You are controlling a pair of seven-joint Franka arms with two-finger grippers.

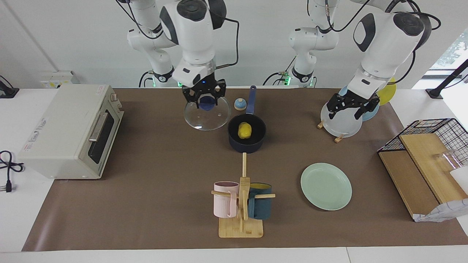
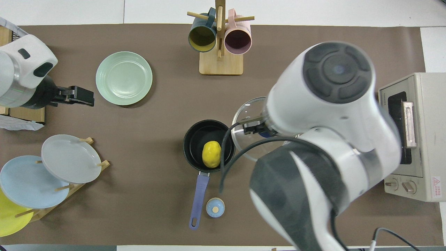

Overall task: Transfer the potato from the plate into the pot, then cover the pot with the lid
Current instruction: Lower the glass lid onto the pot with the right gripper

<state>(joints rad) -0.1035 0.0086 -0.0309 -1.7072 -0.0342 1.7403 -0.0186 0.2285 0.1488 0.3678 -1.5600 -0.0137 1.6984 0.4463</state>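
Facing view, pot (image 1: 247,137): beside the lid-bearing fingers, toward the left arm's end; potato (image 1: 244,130) already inside.
Plate (image 1: 326,186): bare.
Lid (image 1: 207,115): right gripper (image 1: 204,95) clenched on its knob; judged best carried level and centred over the rim.
Left gripper (image 1: 351,106): released, moving near the plate rack (image 1: 340,122).
Bell (image 1: 240,104): beside the handle, likely tight clearance.

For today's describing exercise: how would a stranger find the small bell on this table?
Start at the dark blue pot holding the yellow potato. Follow its long handle toward the robots; the bell sits beside its end. It is a small blue dome, unlike the clear glass lid.
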